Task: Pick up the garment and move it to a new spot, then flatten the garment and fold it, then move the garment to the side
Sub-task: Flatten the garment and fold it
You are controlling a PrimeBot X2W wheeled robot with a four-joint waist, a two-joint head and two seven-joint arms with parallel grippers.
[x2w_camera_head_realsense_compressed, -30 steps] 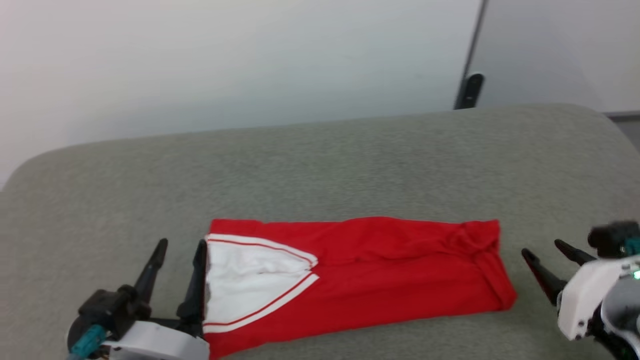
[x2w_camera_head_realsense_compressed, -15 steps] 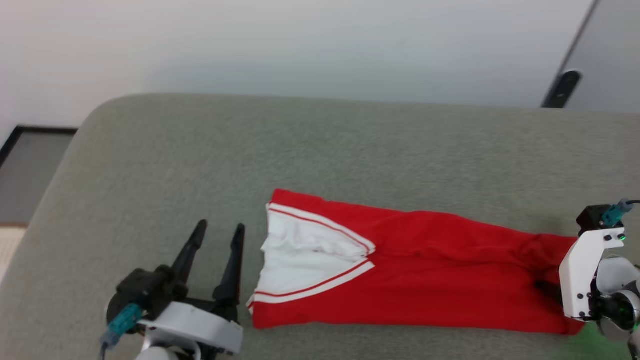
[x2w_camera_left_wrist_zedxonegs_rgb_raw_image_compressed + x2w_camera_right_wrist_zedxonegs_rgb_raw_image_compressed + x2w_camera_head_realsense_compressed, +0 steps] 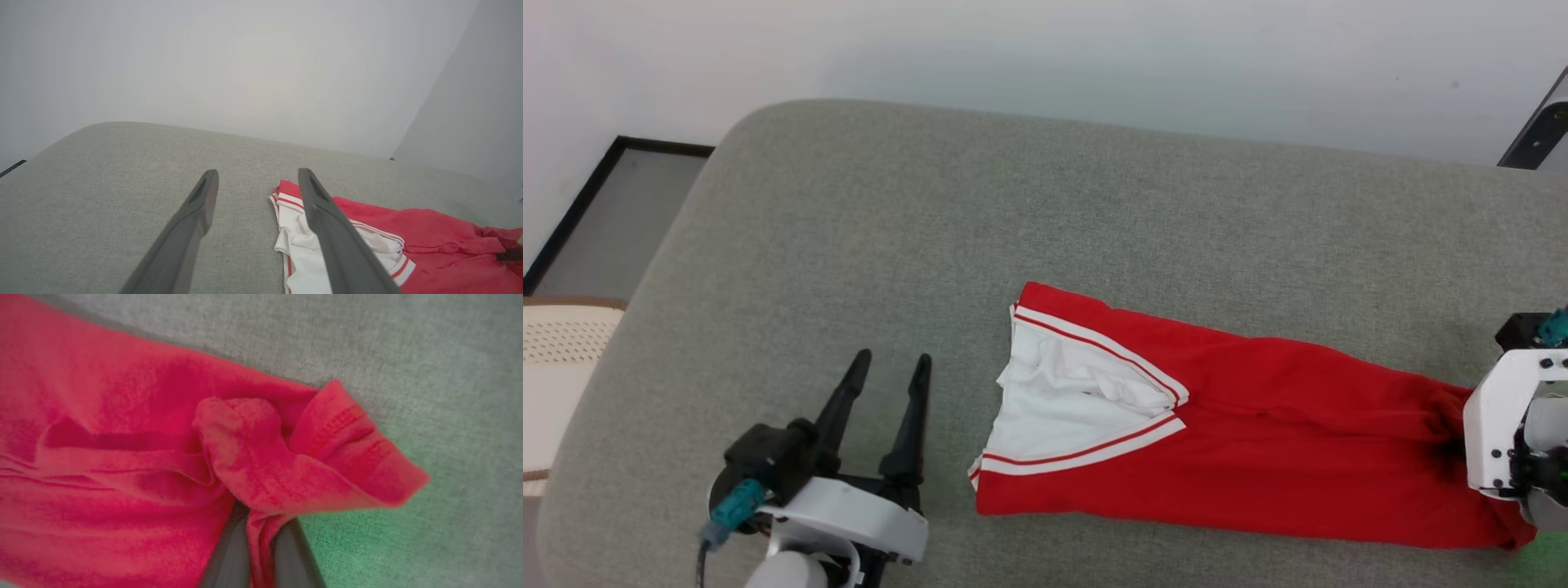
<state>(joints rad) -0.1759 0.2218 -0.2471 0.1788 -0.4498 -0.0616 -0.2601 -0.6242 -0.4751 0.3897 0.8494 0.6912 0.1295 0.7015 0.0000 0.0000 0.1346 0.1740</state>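
Note:
The garment (image 3: 1258, 457) lies flat on the grey cushion, bright red with a white striped panel (image 3: 1070, 408) at its left end. My left gripper (image 3: 890, 367) hangs open above the cushion a short way left of that white end, touching no fabric. In the left wrist view its two fingers (image 3: 200, 204) stand apart, and the garment (image 3: 408, 237) lies to their right. My right gripper (image 3: 259, 543) is shut on the garment's (image 3: 135, 428) bunched right end, with red fabric pinched between its jaws. In the head view, its white wrist housing (image 3: 1499, 425) covers that end.
The grey cushion (image 3: 915, 229) curves down at its left edge, beside a dark-framed floor panel (image 3: 613, 212) and a cream perforated object (image 3: 556, 367). A pale wall runs behind it. A dark post (image 3: 1535, 131) stands at the upper right.
The head camera has turned. My right gripper moved onto the garment's right end and shut on it, bunching the fabric. A gap now separates my left gripper from the white end.

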